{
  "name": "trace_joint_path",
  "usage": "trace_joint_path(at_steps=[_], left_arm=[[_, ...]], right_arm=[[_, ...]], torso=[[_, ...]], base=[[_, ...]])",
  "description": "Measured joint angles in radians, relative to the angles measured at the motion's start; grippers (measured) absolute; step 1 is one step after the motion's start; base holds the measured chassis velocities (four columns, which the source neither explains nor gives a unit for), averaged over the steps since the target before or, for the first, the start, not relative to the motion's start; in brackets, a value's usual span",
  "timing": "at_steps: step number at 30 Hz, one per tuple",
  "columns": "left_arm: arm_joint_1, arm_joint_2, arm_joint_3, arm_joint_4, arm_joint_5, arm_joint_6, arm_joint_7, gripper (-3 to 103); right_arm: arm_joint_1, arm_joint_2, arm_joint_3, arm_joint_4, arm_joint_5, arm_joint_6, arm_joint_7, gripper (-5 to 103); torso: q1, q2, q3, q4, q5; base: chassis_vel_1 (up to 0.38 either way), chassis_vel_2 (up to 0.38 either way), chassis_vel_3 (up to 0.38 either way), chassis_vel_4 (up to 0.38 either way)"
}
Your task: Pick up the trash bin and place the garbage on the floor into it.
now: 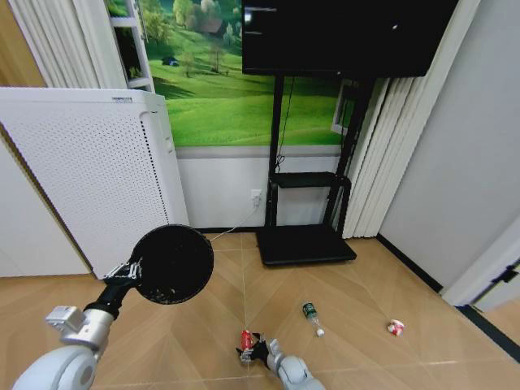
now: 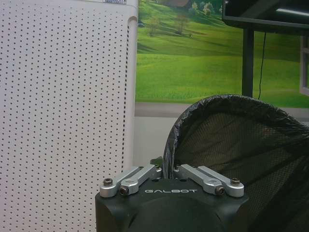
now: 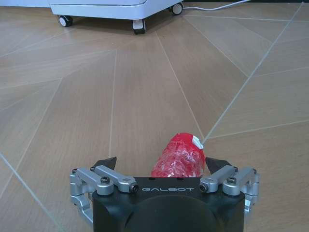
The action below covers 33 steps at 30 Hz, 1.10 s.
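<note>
A crushed red drink can, its thin metal crinkled and shiny with a small white patch near the far end, lies on its side on the wooden floor. The right hand is low over it with its two black fingertips spread apart on either side of the can, not yet touching it. The can looks very light and already dented, so it should give a little under pressure and may slide on the smooth floor; closing across its middle, over the crumpled body, looks the safest hold.

In the head view the same can sits just in front of the right hand, near the bottom of the scene. Off to the robot's right lie a green plastic bottle with a pale cap and, farther on, a small red-and-white piece of litter, both well apart from the can.

To the robot's left, the left hand is clamped on the rim of a small round black mesh trash bin, lifted clear of the floor and tipped so its open top faces the head camera. The left wrist view shows the bin's wire mesh wall and a dark liner folded over the rim. It looks light but springy, so a rim grip could let it swing.

Behind stand a white perforated cabinet on castors and a black screen on a stand.
</note>
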Motion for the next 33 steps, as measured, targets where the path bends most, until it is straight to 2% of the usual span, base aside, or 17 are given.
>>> trace_joint_path(at_steps=[10, 30, 31, 32, 33], left_arm=[[0.001, 0.001, -0.005, 0.002, -0.001, -0.001, 0.005, 3], [-0.005, -0.004, 0.004, 0.015, 0.004, -0.003, 0.01, 3], [-0.005, -0.005, 0.004, 0.015, 0.004, -0.003, 0.01, 3], [-0.005, -0.005, 0.004, 0.015, 0.004, -0.003, 0.01, 3], [-0.005, -0.005, 0.004, 0.015, 0.004, -0.003, 0.01, 3]], right_arm=[[0.043, 0.002, 0.037, -0.073, -0.026, 0.025, 0.006, 100], [0.028, 0.005, 0.035, -0.083, -0.034, 0.031, 0.029, 101], [0.028, 0.005, 0.034, -0.084, -0.033, 0.031, 0.03, 91], [0.028, 0.005, 0.034, -0.084, -0.033, 0.031, 0.03, 91], [0.029, 0.005, 0.034, -0.087, -0.034, 0.031, 0.03, 86]], torso=[[0.0, 0.0, 0.0, 0.0, 0.0], [0.0, 0.0, 0.0, 0.0, 0.0], [0.0, 0.0, 0.0, 0.0001, 0.0], [0.0, 0.0, 0.0, 0.0001, 0.0], [0.0, 0.0, 0.0, 0.0001, 0.0]], base=[[0.0, 0.0, 0.0, 0.0], [0.0, 0.0, 0.0, 0.0], [0.0, 0.0, 0.0, 0.0], [0.0, 0.0, 0.0, 0.0], [0.0, 0.0, 0.0, 0.0]])
